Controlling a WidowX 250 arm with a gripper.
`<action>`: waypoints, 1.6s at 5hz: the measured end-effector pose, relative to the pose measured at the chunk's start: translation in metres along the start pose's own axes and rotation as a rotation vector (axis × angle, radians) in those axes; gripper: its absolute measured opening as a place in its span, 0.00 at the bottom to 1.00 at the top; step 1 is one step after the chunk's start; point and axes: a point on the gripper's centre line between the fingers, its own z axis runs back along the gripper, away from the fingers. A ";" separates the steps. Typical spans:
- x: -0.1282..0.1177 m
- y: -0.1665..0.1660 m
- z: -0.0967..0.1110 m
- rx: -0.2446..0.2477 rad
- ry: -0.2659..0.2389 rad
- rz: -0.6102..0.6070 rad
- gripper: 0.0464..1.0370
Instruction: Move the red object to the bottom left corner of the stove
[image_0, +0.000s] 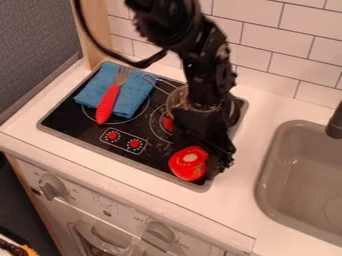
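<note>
Hanging down near five o'clock of the stove (87, 131), the black gripper (212, 157) is just beside the red object (189, 164), also near five o'clock; I cannot tell how wide the gripper is open, nor if it grips something. Farther out, toward eleven o'clock, the red-handled fork (107, 103) rests upon the blue cloth (135, 91).

From my screen I count one stove (70, 117), sink (294, 150), faucet (335, 125), cloth (130, 100), fork (108, 103), red tomato-like object (182, 169), half-hidden pot (175, 98) — and two front knobs (52, 187), two red dials (135, 144).
</note>
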 end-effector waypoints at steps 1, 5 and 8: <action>0.006 0.001 -0.001 0.001 -0.006 0.003 0.91; -0.017 0.071 0.057 0.055 -0.119 0.070 0.77; -0.093 0.176 0.046 0.154 -0.097 0.178 0.77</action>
